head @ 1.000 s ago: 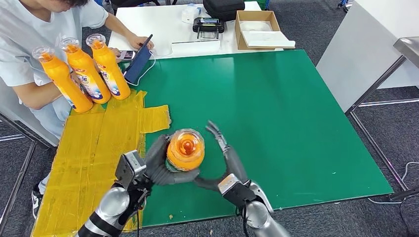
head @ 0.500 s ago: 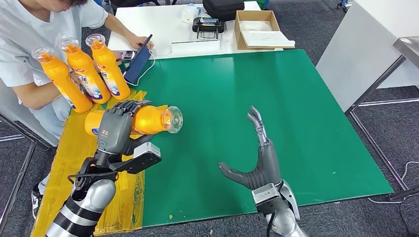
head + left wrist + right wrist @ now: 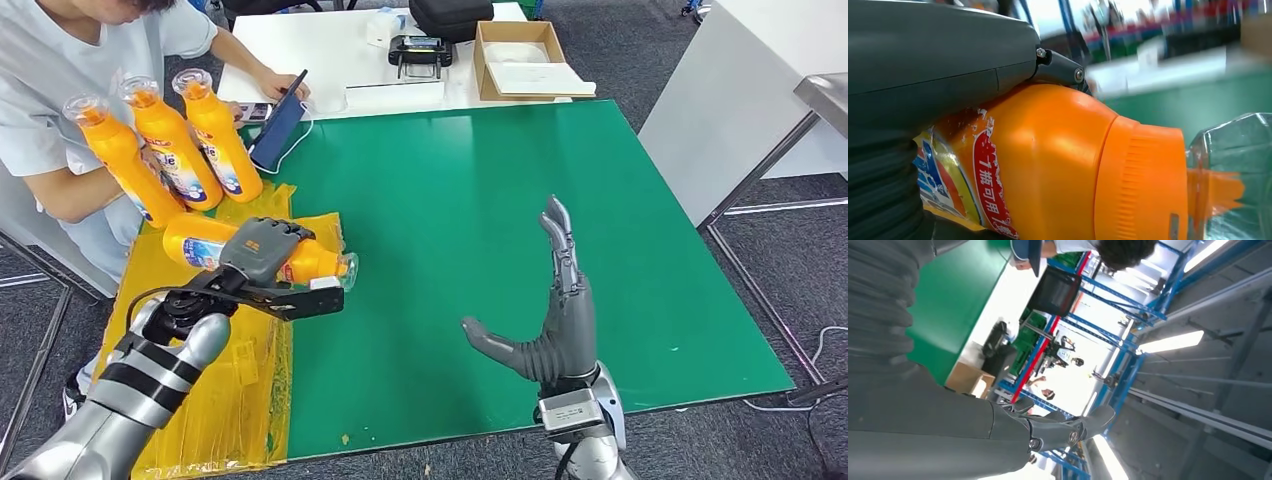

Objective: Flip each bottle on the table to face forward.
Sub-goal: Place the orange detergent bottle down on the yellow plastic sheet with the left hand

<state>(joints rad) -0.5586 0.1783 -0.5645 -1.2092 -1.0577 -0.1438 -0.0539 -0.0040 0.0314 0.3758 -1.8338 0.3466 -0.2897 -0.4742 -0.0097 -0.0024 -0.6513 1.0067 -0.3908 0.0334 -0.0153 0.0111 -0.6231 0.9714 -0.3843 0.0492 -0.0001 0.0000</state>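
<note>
My left hand (image 3: 262,250) grips an orange bottle (image 3: 205,243) lying on its side over the yellow taped strip (image 3: 200,300), its clear cap (image 3: 345,268) pointing right toward the green table (image 3: 520,200). Up close, the left wrist view has the orange bottle (image 3: 1048,160) with its red-and-blue label (image 3: 973,185) under my left hand (image 3: 938,60). Three more orange bottles (image 3: 170,140) stand upright at the table's far left. My right hand (image 3: 555,320) is raised above the near table edge, fingers spread and holding nothing; the right hand (image 3: 948,430) also fills part of the right wrist view.
A person in a white shirt (image 3: 70,90) sits at the far left behind the upright bottles, a hand by a dark phone (image 3: 280,125). A white table (image 3: 390,50) behind carries a cardboard box (image 3: 525,60) and a black case (image 3: 452,15).
My left hand carried the bottle from the table's near middle to the left and lowered it on its side over the yellow strip. My right hand rose, fingers spread.
</note>
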